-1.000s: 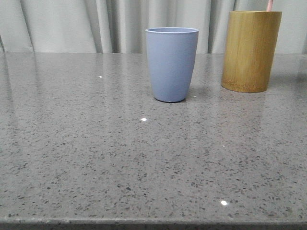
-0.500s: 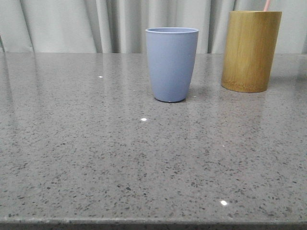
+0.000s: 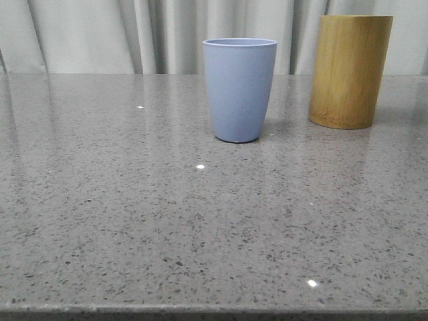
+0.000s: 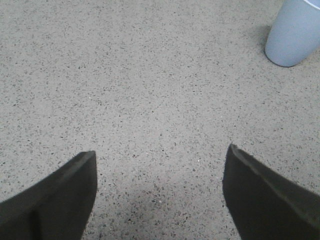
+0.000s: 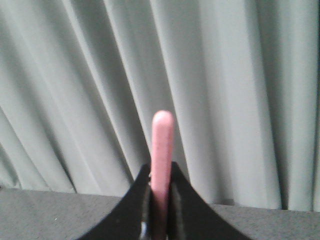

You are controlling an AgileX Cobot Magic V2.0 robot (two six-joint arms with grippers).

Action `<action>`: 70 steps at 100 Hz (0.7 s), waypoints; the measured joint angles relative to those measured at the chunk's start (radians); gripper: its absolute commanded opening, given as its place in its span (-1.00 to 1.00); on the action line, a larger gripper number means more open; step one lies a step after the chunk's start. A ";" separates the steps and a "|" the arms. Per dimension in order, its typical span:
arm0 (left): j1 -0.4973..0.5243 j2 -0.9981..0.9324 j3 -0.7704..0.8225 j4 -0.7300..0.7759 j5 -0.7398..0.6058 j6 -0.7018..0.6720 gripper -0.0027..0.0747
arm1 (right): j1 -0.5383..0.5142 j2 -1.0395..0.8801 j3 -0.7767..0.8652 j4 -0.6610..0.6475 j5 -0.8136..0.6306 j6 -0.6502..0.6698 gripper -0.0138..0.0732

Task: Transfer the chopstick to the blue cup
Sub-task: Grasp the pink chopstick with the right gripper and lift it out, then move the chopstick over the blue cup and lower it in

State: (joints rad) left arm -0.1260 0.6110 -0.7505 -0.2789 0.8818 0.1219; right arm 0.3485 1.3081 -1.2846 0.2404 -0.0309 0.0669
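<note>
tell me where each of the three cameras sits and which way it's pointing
Front view: low at the table edge, facing forward at the blue cup, bamboo cylinder and curtain.
Left wrist view: on the left arm, looking down at the grey table; left tool open.
Right wrist view: on the right arm, facing the curtain; right tool clamps the chopstick.
Shared: the blue cup, front and left wrist.

A: Was the light even?
B: Soft and bright; small glare spots dotted the glossy bench (image 3: 200, 221), and the cup (image 3: 239, 89) cast a faint shadow.
A: Any blur?
B: The chopstick (image 5: 162, 150) looked soft up close.
</note>
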 measured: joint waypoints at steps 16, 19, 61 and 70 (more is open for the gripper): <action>0.000 0.000 0.000 0.000 0.000 0.000 0.40 | 0.060 0.038 0.000 0.000 0.000 0.001 -0.84; 0.000 0.000 0.000 0.000 0.000 0.000 0.40 | 0.070 0.047 0.000 0.000 0.000 0.001 -0.84; 0.000 0.000 0.000 0.000 0.000 0.000 0.40 | 0.120 0.165 0.000 0.000 0.007 0.026 -0.77; 0.000 0.000 0.000 0.000 0.000 0.000 0.40 | 0.120 0.173 0.000 0.000 0.007 0.035 -0.56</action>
State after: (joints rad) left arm -0.1260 0.6110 -0.7505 -0.2789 0.8818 0.1219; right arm 0.4689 1.4806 -1.2846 0.2404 -0.0236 0.1017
